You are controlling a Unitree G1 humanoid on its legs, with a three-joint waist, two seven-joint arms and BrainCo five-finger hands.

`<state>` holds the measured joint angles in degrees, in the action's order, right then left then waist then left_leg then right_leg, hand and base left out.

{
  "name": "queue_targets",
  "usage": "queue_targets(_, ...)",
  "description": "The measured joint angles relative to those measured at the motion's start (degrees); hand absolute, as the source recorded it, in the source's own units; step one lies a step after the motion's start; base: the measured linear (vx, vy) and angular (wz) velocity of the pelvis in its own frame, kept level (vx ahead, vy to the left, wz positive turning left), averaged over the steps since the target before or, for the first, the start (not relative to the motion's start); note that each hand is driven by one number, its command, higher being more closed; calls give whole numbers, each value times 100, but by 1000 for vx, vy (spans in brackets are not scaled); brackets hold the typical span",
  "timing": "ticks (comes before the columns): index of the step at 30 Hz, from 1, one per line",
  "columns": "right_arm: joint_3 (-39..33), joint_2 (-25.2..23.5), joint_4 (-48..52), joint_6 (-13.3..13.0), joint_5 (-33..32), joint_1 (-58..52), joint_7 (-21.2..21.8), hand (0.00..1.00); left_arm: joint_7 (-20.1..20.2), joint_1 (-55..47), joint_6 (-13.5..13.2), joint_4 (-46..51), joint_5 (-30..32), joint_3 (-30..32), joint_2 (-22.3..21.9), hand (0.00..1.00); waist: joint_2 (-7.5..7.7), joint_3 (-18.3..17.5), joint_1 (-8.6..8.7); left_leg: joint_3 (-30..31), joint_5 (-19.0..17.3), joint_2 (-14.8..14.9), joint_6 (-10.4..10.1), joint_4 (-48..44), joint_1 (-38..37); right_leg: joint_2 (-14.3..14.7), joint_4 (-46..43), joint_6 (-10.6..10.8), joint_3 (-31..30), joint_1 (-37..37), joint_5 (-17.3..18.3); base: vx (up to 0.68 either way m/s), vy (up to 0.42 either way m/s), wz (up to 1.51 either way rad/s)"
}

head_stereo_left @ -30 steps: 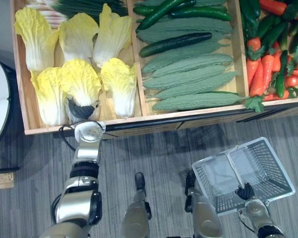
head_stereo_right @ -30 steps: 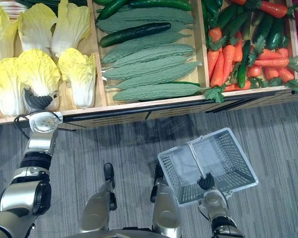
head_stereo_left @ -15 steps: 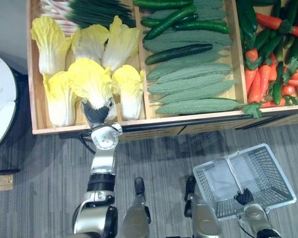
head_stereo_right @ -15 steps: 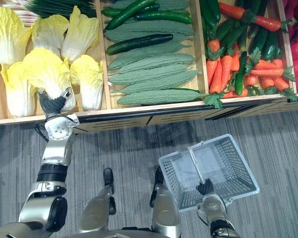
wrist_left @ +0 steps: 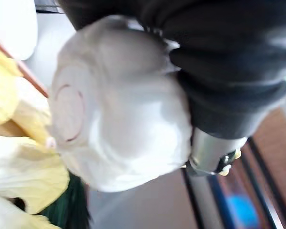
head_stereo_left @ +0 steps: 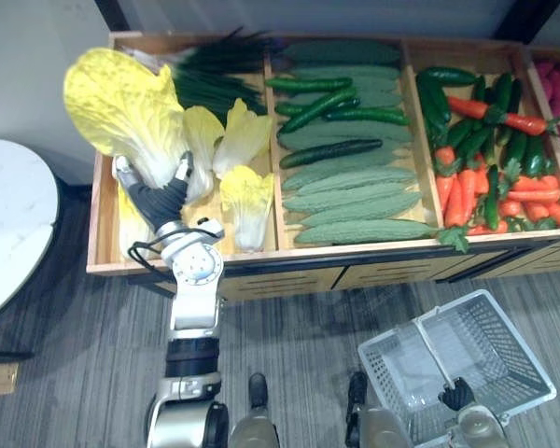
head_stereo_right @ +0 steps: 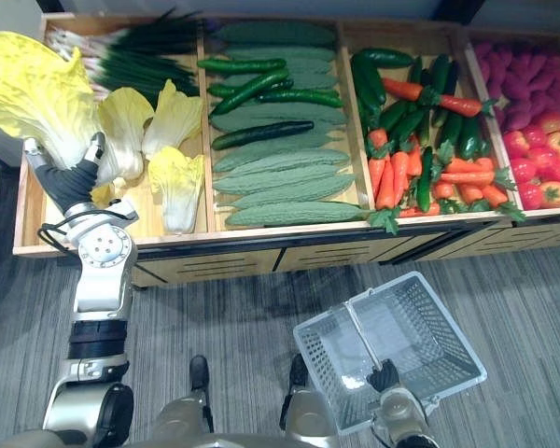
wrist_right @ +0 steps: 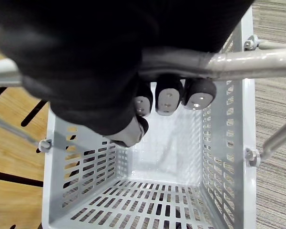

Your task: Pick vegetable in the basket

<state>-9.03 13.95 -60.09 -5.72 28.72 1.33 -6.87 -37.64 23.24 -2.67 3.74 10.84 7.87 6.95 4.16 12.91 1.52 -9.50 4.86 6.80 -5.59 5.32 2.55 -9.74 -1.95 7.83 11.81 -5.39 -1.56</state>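
Now left hand (head_stereo_left: 159, 198) clutches a cabbage (head_stereo_left: 121, 103) apparently clear of cabbages (head_stereo_left: 247, 191) in the crate (head_stereo_left: 261, 259); right hand (head_stereo_left: 457, 394) clasps the basket handle (wrist_right: 238, 62).

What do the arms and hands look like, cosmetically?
Left arm: silver-grey segments, a round silver wrist joint and a black band lower down. Left hand: dark ribbed cover, dark fingers with silver tips. Right hand: the same dark cover; its fingers end in dark rounded tips.

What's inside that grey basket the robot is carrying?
Nothing visible: the basket shows a bare slotted floor and walls. The right hand, curled round its handle, hides a strip of it. The cabbage is in the left hand.
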Motion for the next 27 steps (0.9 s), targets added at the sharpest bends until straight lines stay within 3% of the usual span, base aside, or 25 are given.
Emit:
queue_targets(4, 324, 260, 238, -19, 11, -88, 124, 100, 356, -713, -186, 401, 179, -604, 159, 100, -39, -236, -7, -289, -86, 22, -12, 7, -198, 41, 100, 23, -285, 62, -75, -23, 7, -35)
queue_targets(11, 1327, 1371, 1641, -244, 68, -152, 556, 100, 1780, -1352, -778, 620, 268, -1934, 978, 100, -276, -587, 58, -1253, -272, 59, -50, 16, -529, 181, 305, 66, -1225, -134, -338, 3, 9, -70)
queue_targets(15, 1830, 1858, 2262, -501, -201, -64, 872, 100, 2495, -1431, -1097, 700, -269, -2619, 1568, 100, -375, -667, 240, -1914, -427, 90, -134, 14, -948, 349, 301, 69, -1848, -110, -383, 38, -4, -75)
queue_targets(19, 2320, 2278, 2833, -609, -291, 152, 1108, 100, 2970, -1266, -1201, 646, -389, -3680, 2153, 100, -387, -683, 293, -2684, -613, 126, -230, 13, -1320, 511, 301, 80, -2529, -126, -483, -2, -15, -88)
queue_targets(23, 2578, 2484, 3357, -628, -411, 138, 1156, 100, 3319, -1023, -1361, 678, -425, -4425, 2414, 100, -405, -797, 288, -3287, -886, 210, -353, -186, -1470, 675, 266, 81, -2971, -202, -511, -11, -30, -80)
queue_targets(27, 2810, 2812, 4011, -635, -524, 223, 1280, 100, 3649, -613, -1502, 776, -670, -5030, 2540, 100, -585, -913, 295, -3874, -1346, 562, -470, -989, -1470, 910, 176, 81, -3407, -281, -511, 37, -42, -62)
